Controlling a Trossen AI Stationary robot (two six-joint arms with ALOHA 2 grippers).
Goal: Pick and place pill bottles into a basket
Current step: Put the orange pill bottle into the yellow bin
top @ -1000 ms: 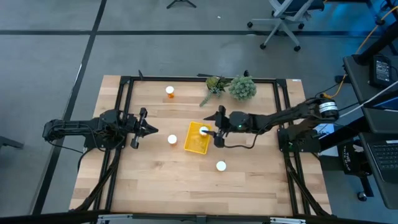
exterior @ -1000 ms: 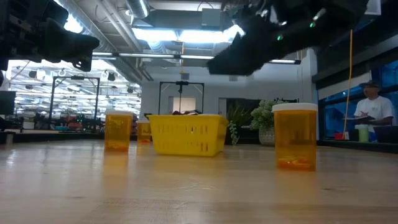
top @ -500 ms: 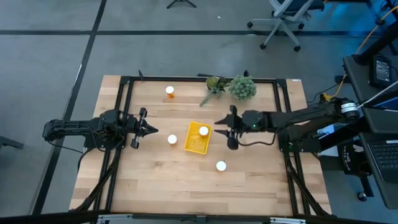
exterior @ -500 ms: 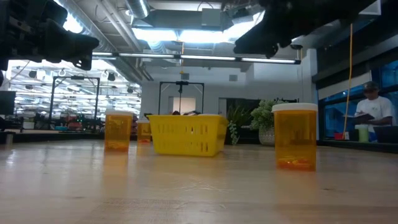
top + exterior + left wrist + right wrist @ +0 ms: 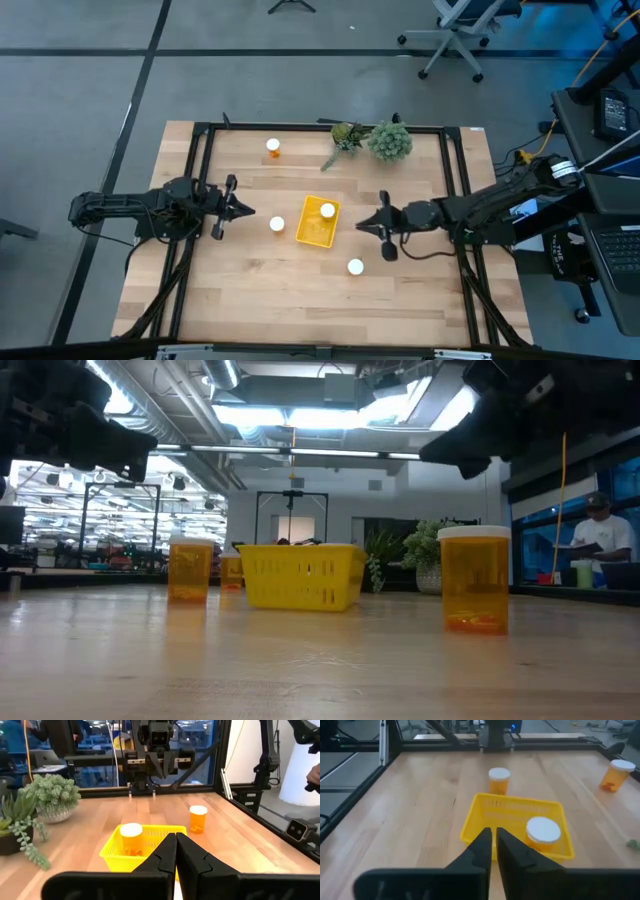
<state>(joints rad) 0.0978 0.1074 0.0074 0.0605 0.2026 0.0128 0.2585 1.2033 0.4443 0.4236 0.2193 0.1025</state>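
The basket sits mid-table holding one upright pill bottle at its far end. Three bottles stand outside: one just left of the basket, one near the front, one toward the far edge. The right gripper, fingers together and empty, hangs right of the basket with bare table between. The left gripper, fingers together, waits left.

pill bottles: 4 | basket: 1 | plant sprigs: 2
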